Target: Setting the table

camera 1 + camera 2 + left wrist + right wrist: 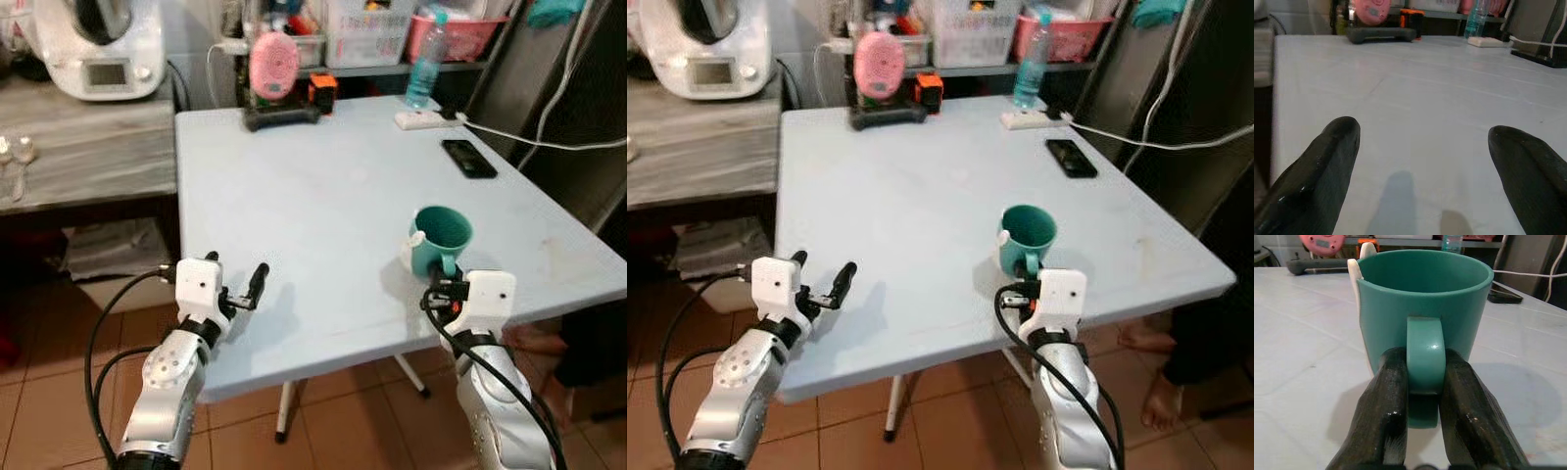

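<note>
My right end effector (1422,382) is clenched on the handle of the teal mug (442,238) near the desk (323,196) edge, held up off the table, my left end effector (245,291) released; next, carrying it along.

No readable txt, labels, brands or nos. showing anywhere. White appliance (98,44) on the side counter is showing a small display panel, but it's too blurred to read. Pink gadget (273,64) at the table's far edge is carrying a small grey panel w/ no legible marks. Teal mug (1422,318) is showing no print.
</note>
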### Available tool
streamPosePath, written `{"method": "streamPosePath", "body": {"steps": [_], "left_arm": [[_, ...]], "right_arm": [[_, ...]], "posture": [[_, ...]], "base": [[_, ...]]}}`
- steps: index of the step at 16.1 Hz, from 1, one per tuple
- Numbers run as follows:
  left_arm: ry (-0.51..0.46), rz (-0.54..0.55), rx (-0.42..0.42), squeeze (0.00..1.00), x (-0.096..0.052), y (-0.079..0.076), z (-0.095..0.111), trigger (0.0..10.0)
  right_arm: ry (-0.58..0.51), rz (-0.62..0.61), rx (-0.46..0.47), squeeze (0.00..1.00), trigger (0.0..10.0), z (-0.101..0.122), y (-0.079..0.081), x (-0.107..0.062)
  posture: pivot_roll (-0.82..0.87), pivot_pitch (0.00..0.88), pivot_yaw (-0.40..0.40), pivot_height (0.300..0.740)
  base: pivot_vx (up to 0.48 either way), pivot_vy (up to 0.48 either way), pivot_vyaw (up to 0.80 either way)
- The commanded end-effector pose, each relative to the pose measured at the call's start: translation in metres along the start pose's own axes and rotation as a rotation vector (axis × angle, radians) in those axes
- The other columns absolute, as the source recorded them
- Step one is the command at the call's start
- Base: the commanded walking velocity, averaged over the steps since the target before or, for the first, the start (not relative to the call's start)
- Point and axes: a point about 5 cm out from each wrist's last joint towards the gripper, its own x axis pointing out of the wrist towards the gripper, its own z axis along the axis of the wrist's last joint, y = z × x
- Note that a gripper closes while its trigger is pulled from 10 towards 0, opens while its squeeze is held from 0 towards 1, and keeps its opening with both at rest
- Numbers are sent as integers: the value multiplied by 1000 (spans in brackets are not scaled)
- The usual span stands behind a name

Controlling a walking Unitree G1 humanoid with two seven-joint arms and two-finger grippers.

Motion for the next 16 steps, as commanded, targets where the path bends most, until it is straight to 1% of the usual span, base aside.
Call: {"method": "streamPosePath", "body": {"steps": [1, 6, 10, 16], "left_arm": [[5, 14, 7, 0, -2, 3, -2, 10000], [2, 19, 10, 0, -1, 5, -1, 10000], [3, 16, 12, 0, -1, 4, -2, 10000], [1, 17, 13, 0, 1, 3, -2, 10000]], "right_arm": [[-18, 1, -2, 0, 10000, 6, 1, 0], [-27, 21, -15, 0, 10000, 9, 2, 0], [-18, 21, -12, 0, 10000, 6, 2, -2], [-21, 28, -12, 0, 10000, 9, 1, -1]], "posture": [[9, 0, -36, 740], [7, 0, -32, 740], [5, 0, -32, 740], [3, 0, -31, 740]], "base": [[0, 382, 0], [0, 389, 0], [0, 392, 0], [0, 394, 0]]}}
